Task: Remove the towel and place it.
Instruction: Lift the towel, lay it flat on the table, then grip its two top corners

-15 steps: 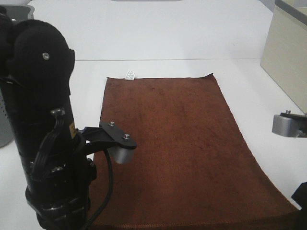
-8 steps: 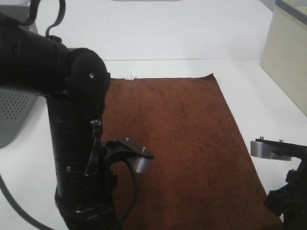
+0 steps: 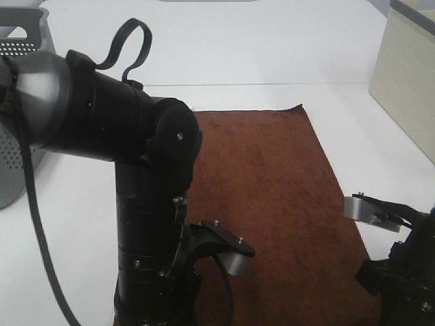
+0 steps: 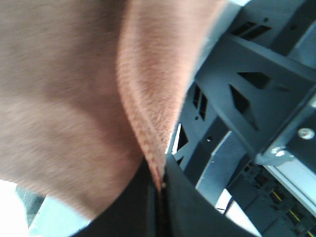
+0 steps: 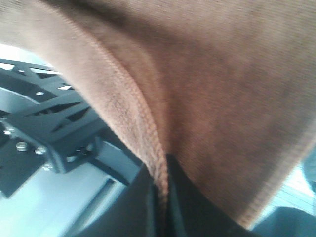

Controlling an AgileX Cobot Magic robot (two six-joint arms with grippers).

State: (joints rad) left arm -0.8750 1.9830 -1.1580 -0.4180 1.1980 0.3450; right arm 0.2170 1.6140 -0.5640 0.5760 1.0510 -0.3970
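Note:
The dark reddish-brown towel [image 3: 272, 176] lies spread on the white table [image 3: 272, 54]; its far edge is flat. My left arm [image 3: 149, 204] stands over its left side and hides most of the white tag. In the left wrist view my left gripper [image 4: 159, 185] is shut on the towel's stitched hem [image 4: 148, 113], which rises in a fold from the jaws. In the right wrist view my right gripper [image 5: 160, 182] is shut on the hem [image 5: 133, 108] in the same way. Both grippers sit at the towel's near edge, out of the exterior view.
A grey perforated basket [image 3: 17, 156] stands at the far left. A beige box [image 3: 408, 75] stands at the right edge of the table. A dark metal frame [image 4: 247, 98] shows behind the towel in both wrist views [image 5: 44, 133].
My left arm has swung right and now covers the towel's left side. My right arm has moved left. The towel's near right edge has drawn inward; its far edge has not moved.

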